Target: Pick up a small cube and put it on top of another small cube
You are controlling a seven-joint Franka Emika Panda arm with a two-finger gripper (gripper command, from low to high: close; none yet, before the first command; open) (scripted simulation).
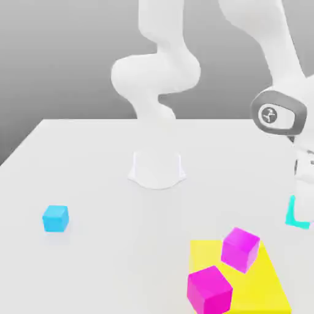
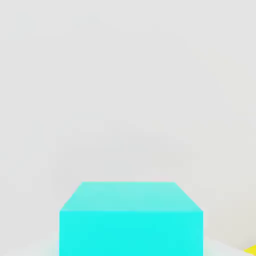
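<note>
Currently the gripper (image 1: 305,211) sat at the exterior view's right edge, fingers clamped tight on the turquoise cube (image 1: 293,213) — only a sliver of the cube showed there, beside the white hand. The hand view had that cube (image 2: 131,217) close up against the pale table (image 2: 125,90). The sky-blue cube (image 1: 56,218) rested alone on the table (image 1: 92,159) toward the exterior view's left, well apart from the gripper. Between them, nearer the gripper, a yellow sheet (image 1: 270,285) lay flat with two magenta cubes on it — one (image 1: 241,249) farther back, one (image 1: 210,290) at the front. The arm's base (image 1: 156,167) stood mid-table behind all of this.
</note>
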